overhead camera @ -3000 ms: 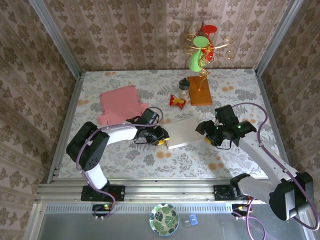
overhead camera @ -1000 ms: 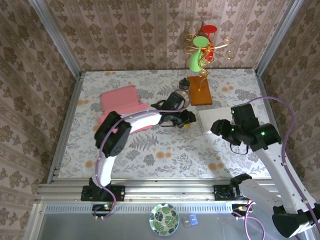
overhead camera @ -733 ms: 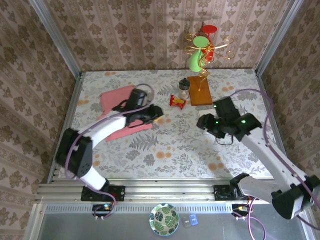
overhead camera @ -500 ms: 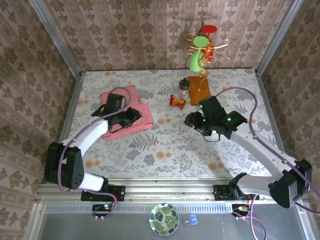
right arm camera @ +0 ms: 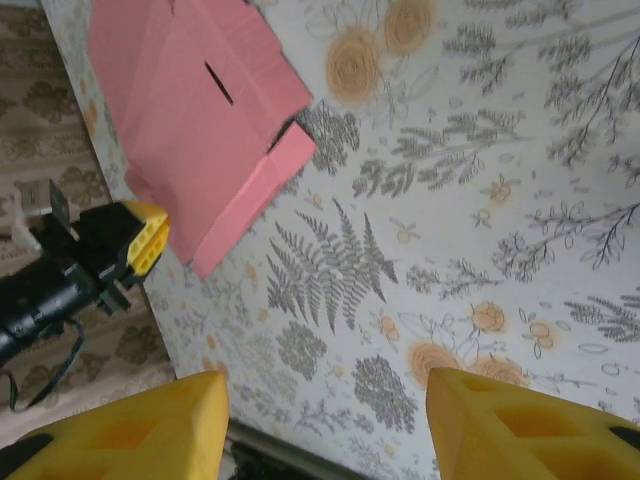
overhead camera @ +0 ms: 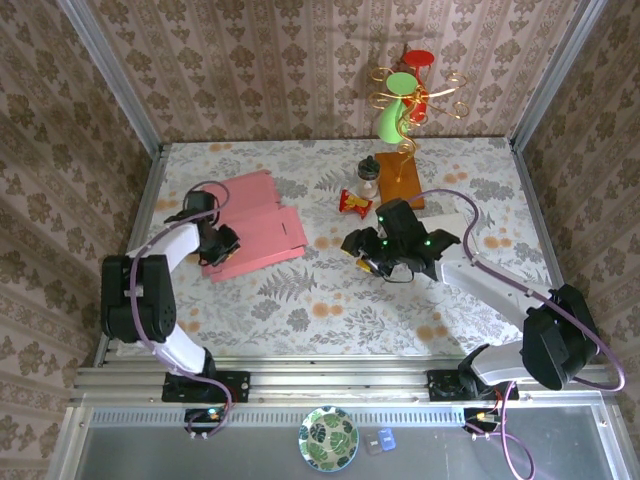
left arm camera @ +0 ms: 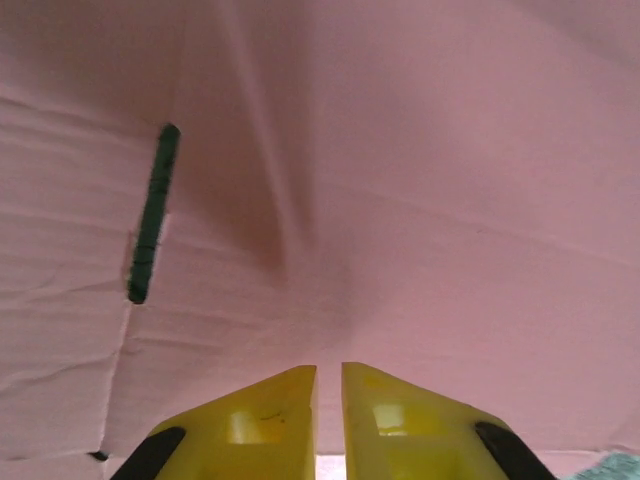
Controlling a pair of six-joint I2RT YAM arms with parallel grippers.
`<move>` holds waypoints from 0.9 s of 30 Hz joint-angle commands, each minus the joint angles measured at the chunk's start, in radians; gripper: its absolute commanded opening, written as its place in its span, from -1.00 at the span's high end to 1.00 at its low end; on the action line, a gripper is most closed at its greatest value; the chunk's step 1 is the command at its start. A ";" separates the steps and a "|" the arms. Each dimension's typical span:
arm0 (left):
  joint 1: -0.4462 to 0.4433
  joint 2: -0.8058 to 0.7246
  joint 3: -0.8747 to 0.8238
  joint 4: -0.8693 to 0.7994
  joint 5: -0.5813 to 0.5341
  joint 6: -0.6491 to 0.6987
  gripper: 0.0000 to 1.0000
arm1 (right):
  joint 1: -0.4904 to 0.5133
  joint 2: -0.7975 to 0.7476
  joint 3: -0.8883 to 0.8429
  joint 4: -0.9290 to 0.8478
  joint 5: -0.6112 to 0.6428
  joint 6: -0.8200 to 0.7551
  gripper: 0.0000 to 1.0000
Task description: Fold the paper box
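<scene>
Close up on the pink face of the box (left arm camera: pixel 430 200), matt and faintly wrinkled, shaded darker toward the top left. At left, a narrow dark slot (left arm camera: pixel 152 215), nearly upright and slightly tilted, with a thin cut line leading on down from its lower end. Right of the slot, a long crease (left arm camera: pixel 262 150), slanting from the top edge down toward the middle. At the bottom edge, the gripper (left arm camera: pixel 329 368): two yellow fingers (left arm camera: pixel 262 415) almost together, only a thin slit between, tips over the pink, contact unclear. Black trim at both outer bases. In the bottom right corner, a sliver of teal cloth (left arm camera: pixel 622 466).
</scene>
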 commanded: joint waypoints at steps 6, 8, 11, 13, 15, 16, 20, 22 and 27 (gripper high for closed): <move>-0.185 -0.013 -0.117 0.037 -0.058 -0.085 0.74 | -0.020 -0.013 -0.064 0.085 -0.086 0.036 -0.13; -0.235 -0.025 -0.154 0.068 -0.039 -0.128 0.75 | -0.026 -0.027 -0.092 0.102 -0.059 0.056 -0.13; -0.324 -0.048 -0.201 0.116 -0.006 -0.207 0.76 | -0.028 -0.039 -0.131 0.125 -0.027 0.091 -0.13; -0.395 -0.068 -0.237 0.165 0.010 -0.271 0.78 | -0.028 -0.044 -0.151 0.139 -0.007 0.109 -0.13; -0.448 -0.077 -0.260 0.213 0.038 -0.335 0.78 | -0.028 -0.047 -0.172 0.149 0.017 0.123 -0.13; -0.469 -0.083 -0.265 0.232 0.047 -0.356 0.78 | -0.030 -0.046 -0.180 0.153 0.032 0.125 -0.13; -0.502 -0.136 -0.226 0.226 0.055 -0.324 0.69 | -0.030 -0.042 -0.211 0.174 0.067 0.156 -0.13; -0.505 -0.184 -0.182 0.178 0.039 -0.286 0.56 | -0.030 -0.041 -0.229 0.198 0.076 0.179 -0.12; -0.508 -0.362 -0.198 0.062 -0.018 -0.345 0.29 | -0.034 -0.016 -0.200 0.198 0.113 0.148 -0.02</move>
